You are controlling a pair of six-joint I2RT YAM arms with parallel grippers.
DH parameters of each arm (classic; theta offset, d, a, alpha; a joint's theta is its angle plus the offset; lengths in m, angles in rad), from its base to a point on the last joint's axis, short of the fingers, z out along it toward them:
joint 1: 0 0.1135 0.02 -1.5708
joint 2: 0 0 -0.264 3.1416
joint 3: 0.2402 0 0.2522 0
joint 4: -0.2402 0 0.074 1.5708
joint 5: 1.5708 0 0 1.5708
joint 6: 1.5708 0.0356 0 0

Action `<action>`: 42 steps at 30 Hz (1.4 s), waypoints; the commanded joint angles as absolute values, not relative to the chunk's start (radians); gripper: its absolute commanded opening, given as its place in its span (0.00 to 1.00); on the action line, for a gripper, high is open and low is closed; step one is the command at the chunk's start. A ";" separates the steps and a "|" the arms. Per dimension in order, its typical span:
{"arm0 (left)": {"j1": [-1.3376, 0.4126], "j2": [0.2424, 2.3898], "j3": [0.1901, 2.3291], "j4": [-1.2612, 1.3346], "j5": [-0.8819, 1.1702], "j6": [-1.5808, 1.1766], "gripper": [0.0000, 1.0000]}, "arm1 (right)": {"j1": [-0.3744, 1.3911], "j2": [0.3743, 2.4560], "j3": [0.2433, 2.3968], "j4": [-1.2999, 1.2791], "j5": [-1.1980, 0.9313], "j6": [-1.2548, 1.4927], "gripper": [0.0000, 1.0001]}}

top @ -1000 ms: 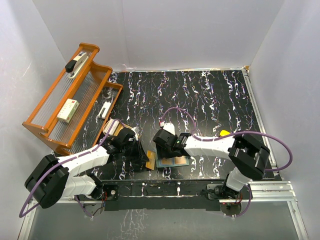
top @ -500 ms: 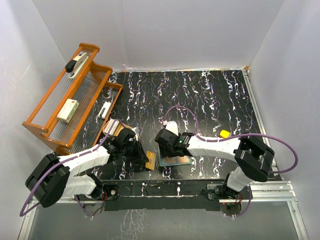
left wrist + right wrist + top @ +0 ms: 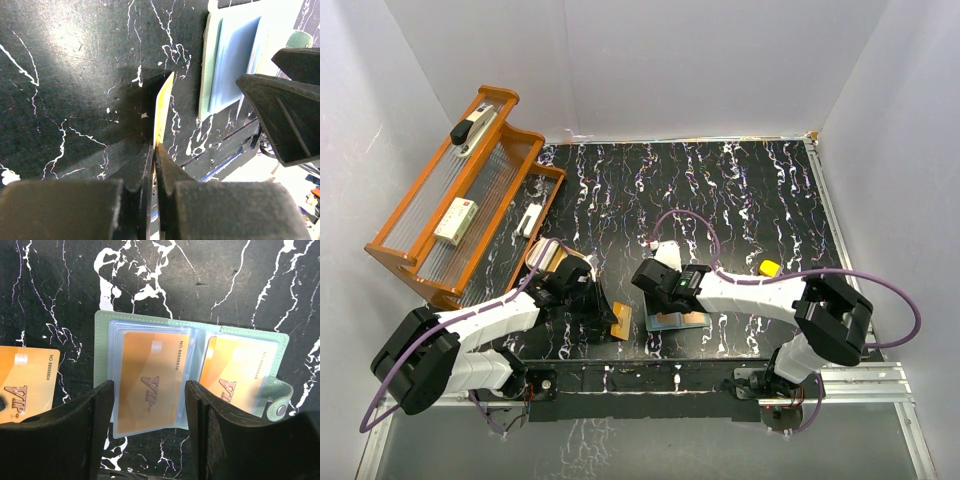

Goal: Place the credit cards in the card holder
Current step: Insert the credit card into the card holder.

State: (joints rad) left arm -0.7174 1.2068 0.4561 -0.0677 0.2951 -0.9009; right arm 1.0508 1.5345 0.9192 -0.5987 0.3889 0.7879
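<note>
The card holder [image 3: 102,340] lies open on the black table, pale green with clear sleeves and a snap tab [image 3: 278,409]. Each of its two pages holds an orange VIP credit card [image 3: 150,382], the second [image 3: 235,372] on the right page. My right gripper [image 3: 150,390] is open just above the left page, one finger on each side of it. A third orange card [image 3: 25,385] sits left of the holder, gripped at its edge by my shut left gripper [image 3: 155,147]. The left wrist view shows this card [image 3: 162,107] edge-on, pointing towards the holder [image 3: 227,65]. From above, holder [image 3: 682,321] and held card [image 3: 620,322] are side by side.
A wooden rack [image 3: 450,215] with a stapler and small boxes stands at the left. A tan dish [image 3: 542,257] is behind my left gripper. A small yellow object [image 3: 770,267] lies to the right. The table's front edge [image 3: 650,368] is close to the holder.
My right gripper has shifted slightly to the right over the card holder, and the holder has slid a little right too. The left gripper still holds its card in the same place.
</note>
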 commanded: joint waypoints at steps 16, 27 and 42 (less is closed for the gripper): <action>-0.723 1.203 0.462 -0.101 0.279 -0.896 0.00 | 1.045 1.405 0.967 -0.755 0.549 0.825 0.53; -0.724 1.189 0.475 -0.094 0.288 -0.902 0.00 | 1.016 1.296 0.915 -0.820 0.604 0.840 0.51; -0.727 1.194 0.452 0.119 0.394 -0.964 0.00 | 0.971 1.285 0.815 -0.480 0.281 0.732 0.40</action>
State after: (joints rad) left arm -0.7177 1.1988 0.4561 0.0143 0.3309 -0.9360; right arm 0.9684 1.2861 0.8352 -0.6380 0.3679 0.7494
